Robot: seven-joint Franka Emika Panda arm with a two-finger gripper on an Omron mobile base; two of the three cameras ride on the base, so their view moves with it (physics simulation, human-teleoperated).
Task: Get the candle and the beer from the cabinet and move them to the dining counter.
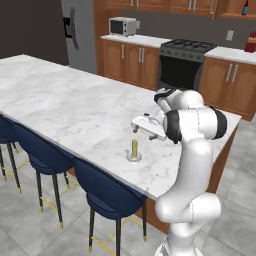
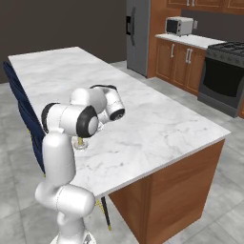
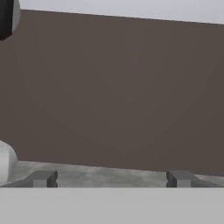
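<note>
So the candle (image 1: 134, 146) is already standing upright on the dining counter (image 1: 65, 105), close to the long edge where the dark blue chairs (image 1: 107, 197) are tucked in, towards the stove-side end of that tabletop. It looks like it sits on a small round holder or base, but it's too small to be sure. The gripper (image 1: 148, 131) hangs just above and slightly beyond it, not touching. In the hand view the two fingers (image 3: 43, 178) are spread wide with nothing between them, so it's holding nothing.

My read on progress: half done. Candle delivered, beer still to fetch. There's a small dark bottle shape with a bit of blue up in the open upper cabinet (image 1: 235, 7) at the top right corner of the left base view; that could be the beer (image 1: 245, 8), but it's tiny and cut by the frame edge, so I can't swear to it.

Hard to make out: in the right base view the arm's own elbow covers nearly all of the candle, only a sliver of yellow peeks out under it. The hand view just stares at a dark wall across the tabletop, so no help on the candle.
</note>
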